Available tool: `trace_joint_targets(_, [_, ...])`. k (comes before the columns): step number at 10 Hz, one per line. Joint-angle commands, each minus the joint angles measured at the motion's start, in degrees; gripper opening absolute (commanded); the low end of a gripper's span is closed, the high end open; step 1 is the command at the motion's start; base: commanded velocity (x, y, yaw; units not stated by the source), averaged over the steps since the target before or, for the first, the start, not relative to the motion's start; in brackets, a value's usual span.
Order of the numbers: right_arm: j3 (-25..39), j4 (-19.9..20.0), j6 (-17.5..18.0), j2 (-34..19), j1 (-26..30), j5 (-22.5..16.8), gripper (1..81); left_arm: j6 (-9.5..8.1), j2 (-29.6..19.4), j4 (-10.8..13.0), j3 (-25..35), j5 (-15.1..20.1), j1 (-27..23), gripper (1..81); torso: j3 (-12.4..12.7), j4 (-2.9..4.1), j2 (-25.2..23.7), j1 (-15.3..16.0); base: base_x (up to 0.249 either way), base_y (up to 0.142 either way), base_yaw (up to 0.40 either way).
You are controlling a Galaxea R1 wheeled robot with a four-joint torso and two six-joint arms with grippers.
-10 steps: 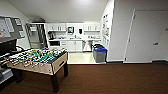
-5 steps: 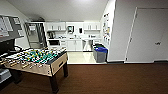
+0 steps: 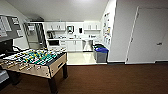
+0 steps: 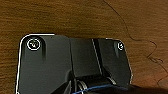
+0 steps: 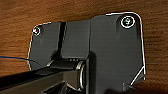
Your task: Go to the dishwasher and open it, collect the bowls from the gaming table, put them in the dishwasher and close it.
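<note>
The dishwasher (image 3: 87, 45) is a silver-grey front set among white lower cabinets on the far kitchen wall, and its door looks closed. It lies well ahead of me, past the carpet and a pale tiled floor. I can't make out the bowls, but the gaming table is in view: the table-football table at the left. In the left wrist view my left gripper (image 4: 100, 87) hangs low over brown carpet. The right wrist view has my right gripper (image 5: 70, 86) above the same carpet. Nothing shows in either one.
A table-football table (image 3: 37, 61) with a green field stands close on my left. Dark bins, one with a blue lid (image 3: 101, 53), sit by the white wall corner right of the kitchen opening. A white door (image 3: 147, 37) is at the right. Brown carpet (image 3: 112, 80) stretches ahead.
The whole head view has shifted: I have rolled forward a little, so the table-football table looms larger and lower at the left. The arms hang as before.
</note>
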Motion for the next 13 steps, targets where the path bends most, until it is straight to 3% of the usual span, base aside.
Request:
trace_joint_targets(1, [0.2, 0.0, -0.1, -0.6, 3.0, -2.9, 81.1, -0.04, -0.6, 0.0, 1.0, 2.7, -3.5, 81.1, 0.0, 0.00, 0.0, 0.0, 0.132, 0.000, 0.000])
trace_joint_targets(13, [-0.1, 0.2, 0.0, -0.3, 3.3, -2.9, 81.1, -0.04, -0.6, -0.1, 1.0, 2.6, -3.4, 81.1, 0.0, 0.00, 0.0, 0.0, 0.135, 0.000, 0.000])
